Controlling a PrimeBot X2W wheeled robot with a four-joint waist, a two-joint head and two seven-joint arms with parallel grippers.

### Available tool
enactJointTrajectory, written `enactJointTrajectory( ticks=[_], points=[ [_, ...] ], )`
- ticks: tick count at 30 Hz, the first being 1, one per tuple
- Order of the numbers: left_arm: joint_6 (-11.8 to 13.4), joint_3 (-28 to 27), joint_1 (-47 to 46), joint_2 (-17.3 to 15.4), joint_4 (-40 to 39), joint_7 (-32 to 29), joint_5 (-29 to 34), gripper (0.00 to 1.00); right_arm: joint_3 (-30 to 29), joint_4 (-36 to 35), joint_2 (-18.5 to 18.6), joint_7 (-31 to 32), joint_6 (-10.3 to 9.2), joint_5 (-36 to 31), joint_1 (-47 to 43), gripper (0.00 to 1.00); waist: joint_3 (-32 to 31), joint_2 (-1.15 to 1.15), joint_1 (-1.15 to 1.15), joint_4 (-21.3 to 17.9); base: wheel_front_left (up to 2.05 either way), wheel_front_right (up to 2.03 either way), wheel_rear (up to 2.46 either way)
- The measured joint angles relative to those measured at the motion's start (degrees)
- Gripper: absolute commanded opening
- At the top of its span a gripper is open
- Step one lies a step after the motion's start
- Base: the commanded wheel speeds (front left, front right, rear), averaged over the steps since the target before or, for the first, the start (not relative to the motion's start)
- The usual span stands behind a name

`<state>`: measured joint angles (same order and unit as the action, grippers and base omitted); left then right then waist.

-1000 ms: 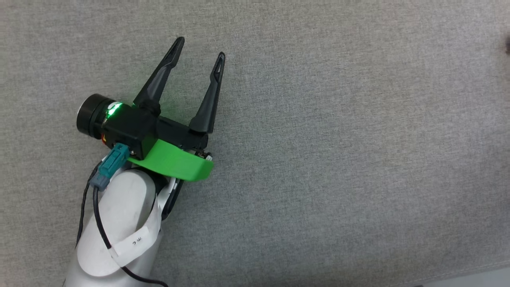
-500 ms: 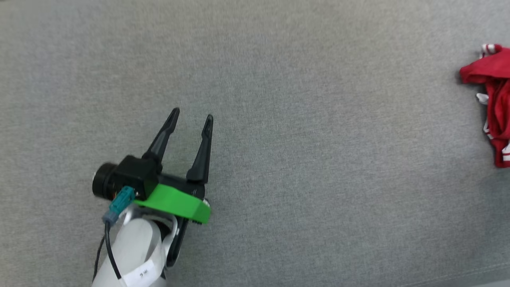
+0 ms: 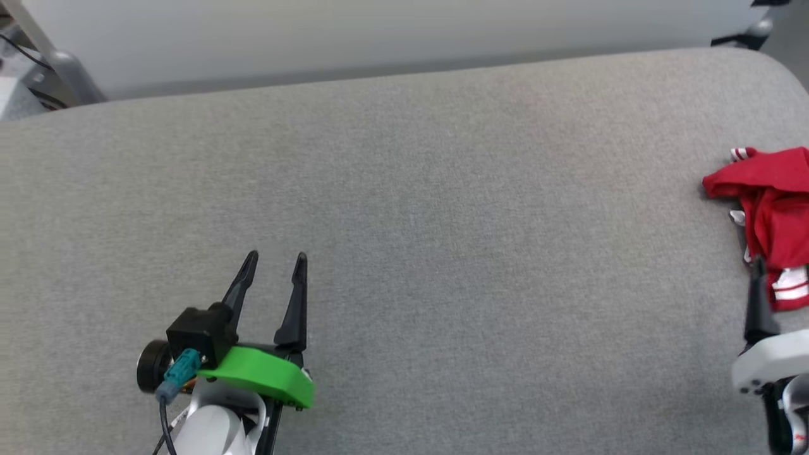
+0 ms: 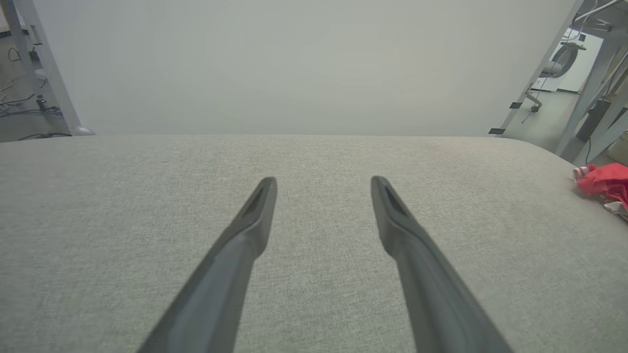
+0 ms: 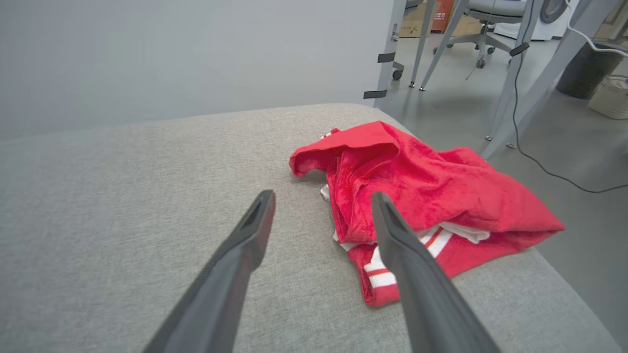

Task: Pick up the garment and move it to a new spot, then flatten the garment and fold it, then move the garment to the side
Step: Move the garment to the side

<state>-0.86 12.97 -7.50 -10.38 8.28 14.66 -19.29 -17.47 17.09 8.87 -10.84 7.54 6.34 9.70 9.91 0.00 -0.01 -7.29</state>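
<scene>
Crumpled red-and-white cloth jersey [image 5: 431, 191] looked soft, light; probably best pinched at its raised fold. Left fingers [image 4: 245, 235] and right fingers [image 5: 397, 245] were spread, empty

Grey fabric-covered surface [image 3: 442, 189], round-cornered, with the crumpled red garment [image 3: 771, 208] near its right edge.

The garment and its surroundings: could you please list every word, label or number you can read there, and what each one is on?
No text is readable in these views.
Garment: crumpled, red cloth with white stripes; no lettering shows.
Red box in the background: print too small and blurred to read.
</scene>
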Motion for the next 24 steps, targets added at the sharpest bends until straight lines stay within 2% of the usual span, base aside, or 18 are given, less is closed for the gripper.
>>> enactJointTrajectory(
  ticks=[6,15,24],
  points=[
    [0.97,-1.08,2.46,0.01,1.36,0.00,-0.51,1.00,5.60,-10.72,-3.19,3.92,0.00,1.46,-6.88,1.00,-3.64,0.00,0.00,2.70,0.00,0.00,0.00],
    [1.44,-2.50,5.16,-0.64,2.36,0.01,-0.71,1.00,11.78,-20.08,-3.63,6.57,0.00,3.47,-11.21,1.00,-7.86,0.00,0.00,6.35,0.00,0.00,0.00],
    [1.44,-2.34,6.84,-1.24,2.54,0.01,-0.70,1.00,12.81,-26.77,-5.01,9.64,0.00,3.35,-16.85,1.00,-11.51,0.00,0.00,8.25,0.00,0.00,0.00]
  ],
)
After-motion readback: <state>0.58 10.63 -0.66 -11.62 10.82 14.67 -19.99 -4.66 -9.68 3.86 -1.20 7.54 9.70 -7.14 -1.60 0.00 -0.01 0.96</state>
